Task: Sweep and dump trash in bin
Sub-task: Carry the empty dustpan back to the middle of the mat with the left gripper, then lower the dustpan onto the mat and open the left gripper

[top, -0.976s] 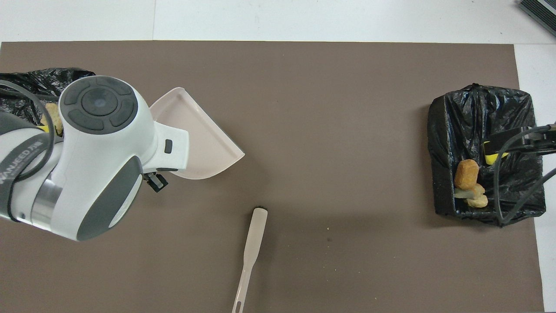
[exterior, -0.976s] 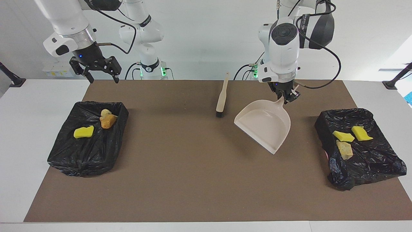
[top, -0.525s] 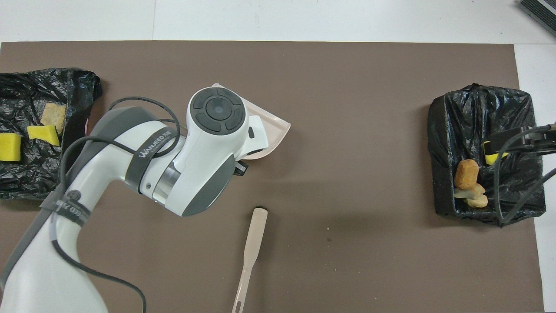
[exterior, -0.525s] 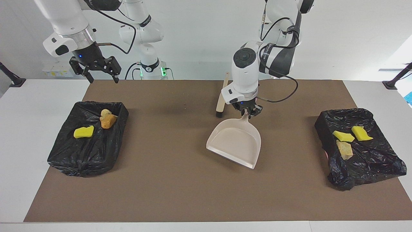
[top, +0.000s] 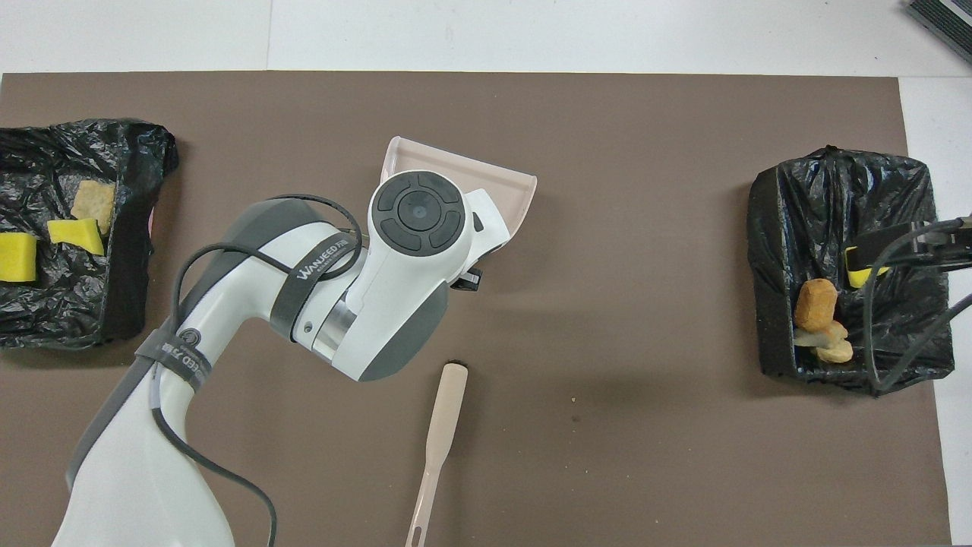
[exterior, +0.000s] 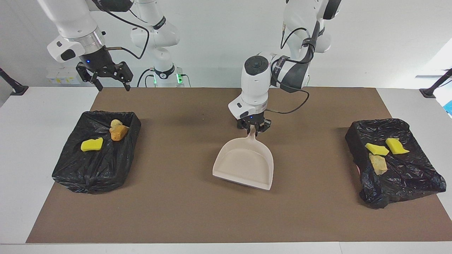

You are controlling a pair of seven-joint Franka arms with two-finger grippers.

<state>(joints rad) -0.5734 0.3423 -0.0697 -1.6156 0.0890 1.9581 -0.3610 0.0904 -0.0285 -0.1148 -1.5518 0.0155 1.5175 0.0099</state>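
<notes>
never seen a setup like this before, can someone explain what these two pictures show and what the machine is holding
These are two robot arms at a table covered by a brown mat. One picture faces the robots from across the table; the other looks down from above their end. The left gripper is shut on the handle of a beige dustpan, which is empty, at mid-table. The right gripper waits open, raised near the black-lined bin at its end. That bin and the other bin hold yellow and tan trash scraps. A beige brush lies on the mat nearer the robots.
</notes>
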